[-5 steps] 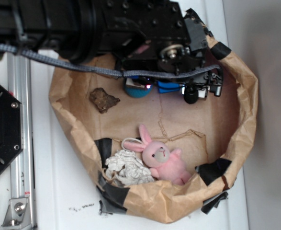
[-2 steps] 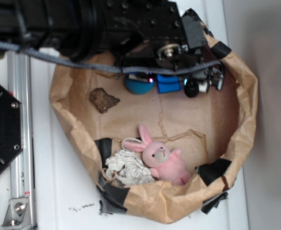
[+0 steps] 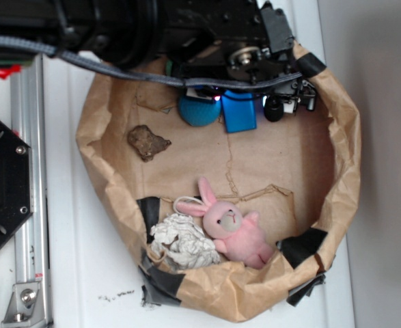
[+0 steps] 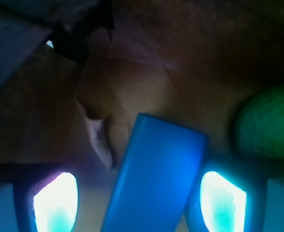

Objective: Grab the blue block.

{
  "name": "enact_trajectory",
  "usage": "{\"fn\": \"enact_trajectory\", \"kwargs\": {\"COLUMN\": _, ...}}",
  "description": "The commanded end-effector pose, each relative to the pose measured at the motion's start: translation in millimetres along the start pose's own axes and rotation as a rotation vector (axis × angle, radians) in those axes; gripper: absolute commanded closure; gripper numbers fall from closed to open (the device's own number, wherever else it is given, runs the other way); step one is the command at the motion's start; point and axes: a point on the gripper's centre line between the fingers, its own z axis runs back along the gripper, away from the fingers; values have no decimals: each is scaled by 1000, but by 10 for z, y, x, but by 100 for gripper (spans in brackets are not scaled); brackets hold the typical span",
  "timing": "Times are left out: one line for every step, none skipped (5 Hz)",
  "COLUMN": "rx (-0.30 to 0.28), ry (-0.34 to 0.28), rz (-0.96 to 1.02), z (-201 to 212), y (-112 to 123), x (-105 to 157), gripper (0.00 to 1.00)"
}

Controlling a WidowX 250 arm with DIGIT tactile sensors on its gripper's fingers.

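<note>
The blue block point(image 3: 239, 111) lies flat on the brown paper floor at the far side of the bag, its upper end tucked under my black arm point(image 3: 214, 34). In the wrist view the blue block point(image 4: 156, 174) runs at a slant between my two glowing fingertips point(image 4: 54, 203). My gripper point(image 4: 139, 200) is open around it, with a gap showing on the left side; the right finger sits very close to the block's edge. In the exterior view the arm hides the fingers.
A teal ball point(image 3: 199, 111) rests just left of the block. Raised paper bag walls point(image 3: 350, 157) ring the area, with a brown lump point(image 3: 147, 142), pink bunny point(image 3: 234, 229) and white rag point(image 3: 182, 240) inside.
My arm has drawn back toward the top of the exterior view, uncovering more of the blue block and the teal ball. The bag's left rim has shifted slightly.
</note>
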Motion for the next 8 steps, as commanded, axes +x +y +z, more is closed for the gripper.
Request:
{"fn": "enact_trajectory", "kwargs": {"rx": 71, "ry": -28, "rz": -50, "z": -280, "y": 238, "x": -33, "gripper": 0}}
{"fn": "enact_trajectory", "kwargs": {"rx": 33, "ry": 57, "rz": -169, "z": -366, "y": 263, "x": -290, "gripper": 0}}
{"fn": "enact_trajectory", "kwargs": {"rx": 18, "ry": 137, "rz": -317, "z": -367, "y": 307, "x": -512, "gripper": 0}}
{"fn": "enact_trajectory", "kwargs": {"rx": -4, "ry": 178, "rz": -397, "z": -255, "y": 342, "x": -634, "gripper": 0}}
{"fn": "enact_trajectory", "kwargs": {"rx": -35, "ry": 197, "rz": -424, "z": -114, "y": 343, "x": -694, "gripper": 0}}
{"fn": "enact_trajectory", "kwargs": {"rx": -63, "ry": 233, "rz": -431, "z": 42, "y": 321, "x": -746, "gripper": 0}}
{"fn": "enact_trajectory", "kwargs": {"rx": -67, "ry": 260, "rz": -425, "z": 155, "y": 303, "x": -753, "gripper": 0}}
{"fn": "enact_trajectory", "kwargs": {"rx": -61, "ry": 179, "rz": -372, "z": 184, "y": 233, "x": -648, "gripper": 0}}
